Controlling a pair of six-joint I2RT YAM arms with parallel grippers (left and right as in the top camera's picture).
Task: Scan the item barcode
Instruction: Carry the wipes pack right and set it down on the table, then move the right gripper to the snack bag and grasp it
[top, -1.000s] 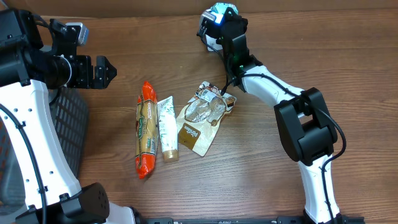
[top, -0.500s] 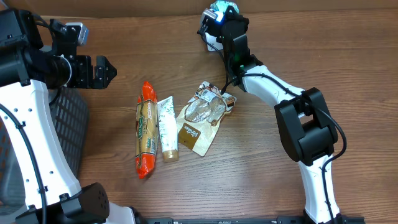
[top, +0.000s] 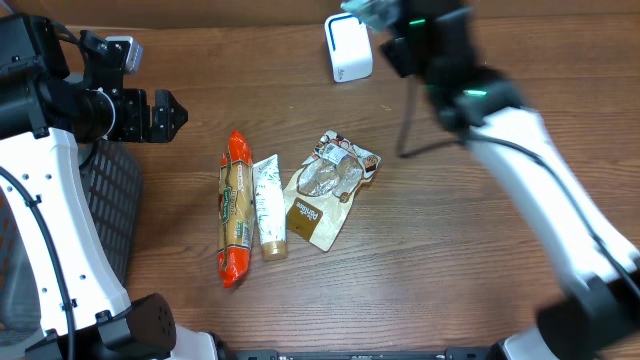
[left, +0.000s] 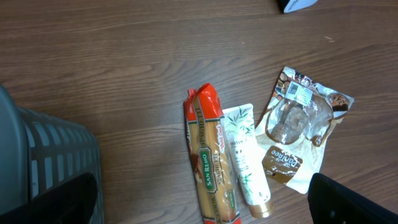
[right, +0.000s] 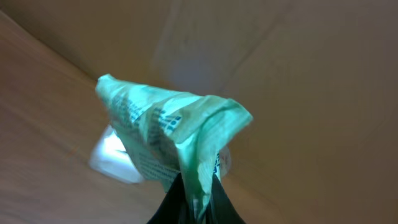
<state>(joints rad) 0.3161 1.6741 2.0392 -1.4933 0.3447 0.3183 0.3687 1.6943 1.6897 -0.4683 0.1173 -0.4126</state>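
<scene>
My right gripper is pinched tight on the lower edge of a green packet. The two black tips meet in a narrow wedge with the film squeezed between them. The packet is thin, crinkly plastic, glossy and folded up into a blunt peak. Its dark print is too blurred to read. I hold it in the air at the far edge of the table, close to the scanner, a small white block of smooth plastic with rounded corners. I cannot tell whether the barcode faces it. Behind both stands a cardboard wall, matt brown with one soft crease.

My left gripper hangs wide apart and holds nothing, its dark fingers filling the lower corners of my wrist view. Below it, three things lie side by side on the wood-grain table. One is a long pasta pack of clear film with orange-red ends. Tight against it is a white tube with a leaf print and a gold cap. Just beside that is a flat pouch, cream-white with a brown patch, a clear, shiny window and a small white label. Farther to my left stands a grey basket with a slotted plastic wall.
</scene>
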